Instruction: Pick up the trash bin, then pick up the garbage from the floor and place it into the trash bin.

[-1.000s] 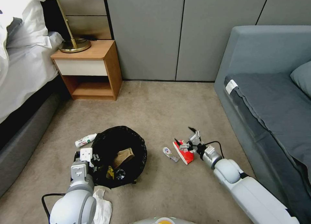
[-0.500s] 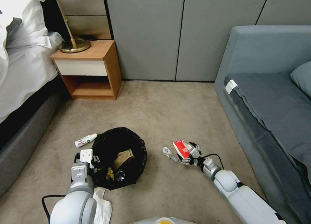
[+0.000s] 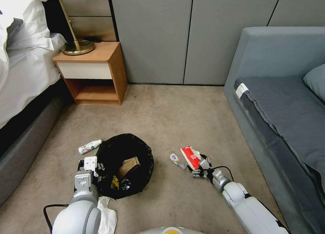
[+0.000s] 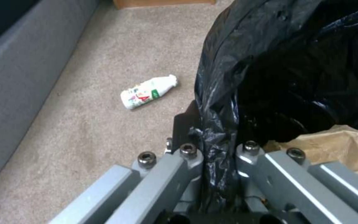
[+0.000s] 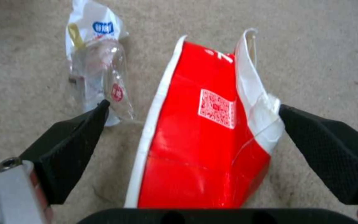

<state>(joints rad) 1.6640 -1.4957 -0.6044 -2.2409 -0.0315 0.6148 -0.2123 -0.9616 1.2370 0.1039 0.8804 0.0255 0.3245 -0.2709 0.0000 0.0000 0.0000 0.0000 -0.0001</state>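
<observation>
Since 1.0 s ago: right arm lowered close to the carpet; the flat red carton with white edges [image 3: 191, 157] still lies on the carpet in the same spot. Trash bin position nearly unchanged.

Beige carpet floor [image 3: 169, 115] carries everything. Grey sofa [image 3: 281, 102] on the right, white-sheeted bed [image 3: 23, 68] on the left, wooden nightstand [image 3: 94, 73] by the far wall.

Round trash bin lined with a glossy black bag [image 3: 124, 164] sits front left of centre, mouth up. A brown paper bag [image 3: 129, 165] lies inside.

Left claw [image 3: 90, 166] is at the bin's left rim, closed onto the black liner; in the left wrist view the film [image 4: 216, 137] is pinched between the two grey finger links.

Right claw [image 3: 199, 168] is right of the bin. Its black pads [image 5: 71, 146] stand wide apart on either side of the carton [image 5: 204, 130]; one pad touches the carton's white flap, the other shows a gap. It does not bear the carton. Carton long axis runs away from the robot, far end tilted slightly left.

Clear crumpled plastic wrapper [image 3: 177, 160] lies just left of the carton. White plastic bottle [image 3: 89, 147] lies on its side left of the bin, neck pointing right toward it. Crumpled white tissue [image 3: 107, 215] lies beside the left arm.
</observation>
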